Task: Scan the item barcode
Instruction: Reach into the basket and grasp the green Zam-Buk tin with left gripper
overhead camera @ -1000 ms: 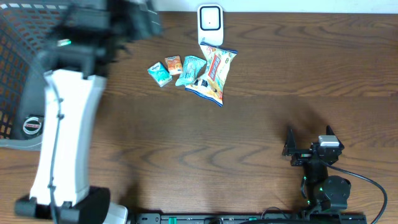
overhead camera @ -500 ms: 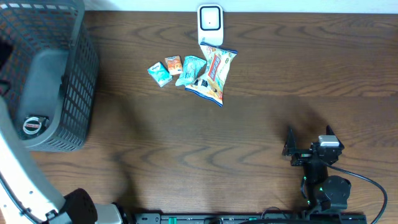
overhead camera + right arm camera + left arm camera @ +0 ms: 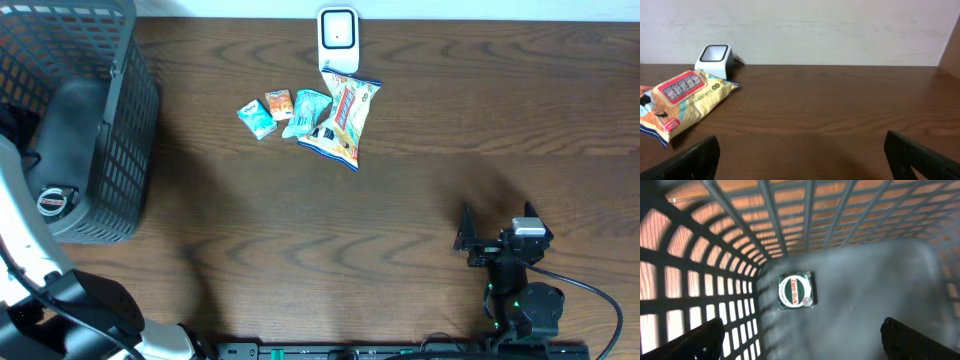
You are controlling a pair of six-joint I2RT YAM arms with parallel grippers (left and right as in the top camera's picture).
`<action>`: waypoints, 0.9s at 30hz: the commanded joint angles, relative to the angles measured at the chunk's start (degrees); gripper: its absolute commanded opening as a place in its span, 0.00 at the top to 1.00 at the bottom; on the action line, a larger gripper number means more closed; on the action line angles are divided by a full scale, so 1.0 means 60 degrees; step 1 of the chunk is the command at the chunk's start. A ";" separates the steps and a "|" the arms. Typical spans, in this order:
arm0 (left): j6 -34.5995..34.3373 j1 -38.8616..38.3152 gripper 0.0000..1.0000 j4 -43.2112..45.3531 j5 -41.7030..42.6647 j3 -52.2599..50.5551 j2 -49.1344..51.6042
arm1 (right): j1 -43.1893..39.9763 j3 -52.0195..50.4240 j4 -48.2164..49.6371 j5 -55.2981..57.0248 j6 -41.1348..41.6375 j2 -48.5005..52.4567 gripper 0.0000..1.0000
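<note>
Inventory by kind:

- Barcode scanner [image 3: 338, 38]: one unit, white.
- Mesh basket [image 3: 130, 110]: one unit, dark grey.
- Labelled tin [image 3: 796, 291] inside the basket: one.
- Snack packets on the table [image 3: 420, 170]: four in total. These comprise one large orange bag [image 3: 345, 120], one teal pouch [image 3: 307, 112], one small orange packet [image 3: 279, 104] and one small blue-green packet [image 3: 257, 119].
- Table: one, of dark wood grain.

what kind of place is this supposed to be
Probably a mock shop checkout on a dark wooden table: a small white barcode scanner stands at its far edge, an orange and white snack bag and three smaller packets lie before it, and a grey plastic mesh basket sits at the left.
</note>
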 commanded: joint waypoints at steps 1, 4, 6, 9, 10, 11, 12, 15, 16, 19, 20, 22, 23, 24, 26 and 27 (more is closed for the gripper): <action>-0.0357 0.0033 0.02 0.0565 -0.0576 -0.0597 0.0073 | -0.0029 -0.0015 -0.0044 0.0076 0.0102 -0.0062 0.01; -0.0357 0.0033 0.02 0.0973 -0.0605 -0.0900 0.0317 | -0.0029 -0.0015 -0.0040 0.0076 0.0106 -0.0062 0.01; -0.0357 0.0033 0.02 0.1027 -0.0605 -0.0965 0.0590 | -0.0029 -0.0015 -0.0044 0.0076 0.0102 -0.0062 0.01; -0.0353 0.0033 0.02 0.1016 -0.0605 -0.0987 0.1169 | -0.0029 -0.0015 -0.0040 0.0076 0.0106 -0.0062 0.01; -0.0353 0.0033 0.02 0.1005 -0.0605 -0.0987 0.1370 | -0.0029 -0.0015 -0.0040 0.0076 0.0102 -0.0062 0.01; -0.0357 0.0033 0.02 0.0994 -0.0605 -0.0987 0.1566 | -0.0029 -0.0015 -0.0040 0.0076 0.0102 -0.0062 0.01; -0.0361 0.0033 0.02 0.0998 -0.0605 -0.0987 0.1745 | -0.0029 -0.0015 -0.0044 0.0076 0.0106 -0.0062 0.01; -0.0368 0.0033 0.02 0.1027 -0.0605 -0.0987 0.2175 | -0.0029 -0.0015 -0.0040 0.0076 0.0102 -0.0062 0.01; -0.0459 0.0033 0.02 0.1027 -0.0605 -0.0987 0.2313 | -0.0029 -0.0015 -0.0040 0.0076 0.0102 -0.0062 0.01; -0.0750 0.0033 0.02 0.1020 -0.0605 -0.1035 0.2565 | -0.0029 -0.0015 -0.0040 0.0076 0.0102 -0.0062 0.01; -0.0936 0.0033 0.03 0.1020 -0.0605 -0.1107 0.2601 | -0.0029 -0.0015 -0.0040 0.0076 0.0102 -0.0062 0.01; -0.1370 0.0033 0.03 0.1137 -0.0605 -0.1359 0.2619 | -0.0029 -0.0015 -0.0044 0.0076 0.0106 -0.0062 0.01; -0.1472 0.0044 0.02 0.1213 -0.0605 -0.1468 0.2619 | -0.0029 -0.0015 -0.0044 0.0076 0.0106 -0.0062 0.01; -0.1501 0.0047 0.02 0.1333 -0.0601 -0.1588 0.2619 | -0.0029 -0.0015 -0.0044 0.0076 0.0106 -0.0062 0.01; -0.1501 0.0051 0.02 0.1625 -0.0597 -0.1825 0.2619 | -0.0029 -0.0015 -0.0040 0.0076 0.0102 -0.0062 0.01; -0.1497 0.0069 0.02 0.1759 -0.0597 -0.1938 0.2619 | -0.0029 -0.0015 -0.0040 0.0076 0.0102 -0.0062 0.01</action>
